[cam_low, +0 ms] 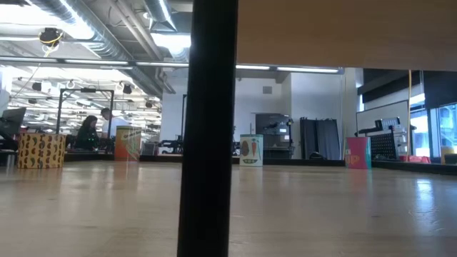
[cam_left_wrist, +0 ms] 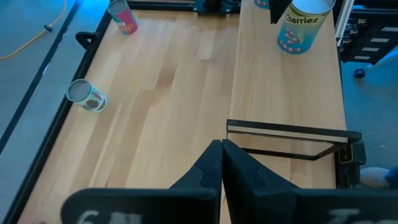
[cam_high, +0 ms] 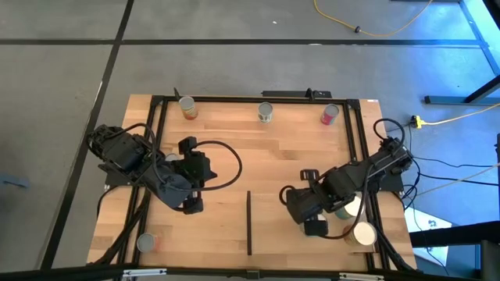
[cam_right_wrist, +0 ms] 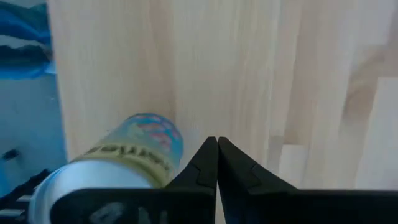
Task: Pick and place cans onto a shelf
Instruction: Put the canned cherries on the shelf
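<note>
Three cans stand upright along the far edge: a yellow one (cam_high: 187,108), a green one (cam_high: 266,113) and a red one (cam_high: 330,115). Another can (cam_high: 145,243) stands near the near left corner. The shelf (cam_left_wrist: 286,81) is a pale-wood panel at the near right, its black strip (cam_high: 249,222) facing left. On it stands a cherries can (cam_high: 363,233) (cam_right_wrist: 124,162); a second can (cam_high: 348,207) shows partly under my right arm. My right gripper (cam_right_wrist: 216,142) hangs shut over the shelf, just beside the cherries can. My left gripper (cam_high: 193,206) (cam_left_wrist: 221,144) hangs shut above the table, left of the strip.
A black frame (cam_high: 156,140) runs around the tabletop. In the low view a black post (cam_low: 207,128) and the shelf's underside (cam_low: 343,32) fill the foreground. Bare wood lies between the far cans and the shelf. People sit in the room beyond (cam_low: 89,132).
</note>
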You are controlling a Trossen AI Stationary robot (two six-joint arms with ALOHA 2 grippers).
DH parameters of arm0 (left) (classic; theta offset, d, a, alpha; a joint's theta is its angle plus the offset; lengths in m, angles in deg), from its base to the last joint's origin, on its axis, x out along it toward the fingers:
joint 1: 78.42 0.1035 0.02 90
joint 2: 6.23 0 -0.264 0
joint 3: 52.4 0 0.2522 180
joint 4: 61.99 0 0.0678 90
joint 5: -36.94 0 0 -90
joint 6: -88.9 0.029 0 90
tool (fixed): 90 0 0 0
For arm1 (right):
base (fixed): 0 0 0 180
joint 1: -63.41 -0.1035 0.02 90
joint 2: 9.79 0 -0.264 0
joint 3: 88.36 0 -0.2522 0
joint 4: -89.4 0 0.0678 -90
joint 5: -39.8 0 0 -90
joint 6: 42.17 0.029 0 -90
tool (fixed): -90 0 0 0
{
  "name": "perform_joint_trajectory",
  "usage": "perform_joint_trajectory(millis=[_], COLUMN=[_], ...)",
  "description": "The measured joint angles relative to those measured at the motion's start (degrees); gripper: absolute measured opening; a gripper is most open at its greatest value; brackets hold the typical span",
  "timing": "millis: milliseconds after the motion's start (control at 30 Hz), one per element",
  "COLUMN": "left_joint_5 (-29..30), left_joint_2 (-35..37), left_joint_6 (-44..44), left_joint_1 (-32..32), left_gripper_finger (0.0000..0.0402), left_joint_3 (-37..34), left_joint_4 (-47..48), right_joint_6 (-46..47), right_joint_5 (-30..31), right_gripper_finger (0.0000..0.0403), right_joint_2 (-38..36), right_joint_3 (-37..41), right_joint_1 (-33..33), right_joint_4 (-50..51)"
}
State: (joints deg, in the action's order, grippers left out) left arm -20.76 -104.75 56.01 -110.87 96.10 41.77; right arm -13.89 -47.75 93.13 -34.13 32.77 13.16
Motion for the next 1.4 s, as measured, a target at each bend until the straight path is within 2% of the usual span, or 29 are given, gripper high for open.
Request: perform_joint_trajectory(millis=[400, 633, 967, 1167, 1400], left_joint_5=[-0.04, -0.04, -0.02, -0.02, 0.0], left_joint_2=[0.0, 0.0, 0.0, 0.0, 0.0], left_joint_6=[0.02, 0.0, -0.04, -0.13, -1.55], left_joint_1=[0.0, 0.0, 0.0, 0.0, 0.0], left_gripper_finger=[0.0, 0.0, 0.0, 0.0, 0.0], left_joint_3=[0.0, 0.0, 0.0, 0.0, 0.0], left_joint_4=[0.01, 0.01, 0.01, 0.01, 0.0], right_joint_6=[0.08, 1.28, -3.12, -8.95, -10.29], right_joint_5=[-4.93, -5.65, 2.98, -2.46, -3.56], right_gripper_finger=[0.0006, 0.0006, 0.0006, 0.0006, 0.0006], right_joint_2=[0.0, 0.0, 0.04, 0.38, 1.03], right_joint_3=[0.0, 0.0, -5.36, -5.68, -5.66], right_joint_1=[-2.34, -3.94, -4.13, -4.39, -5.26], right_joint_4=[-0.01, 0.0, -2.76, -9.34, -10.32])
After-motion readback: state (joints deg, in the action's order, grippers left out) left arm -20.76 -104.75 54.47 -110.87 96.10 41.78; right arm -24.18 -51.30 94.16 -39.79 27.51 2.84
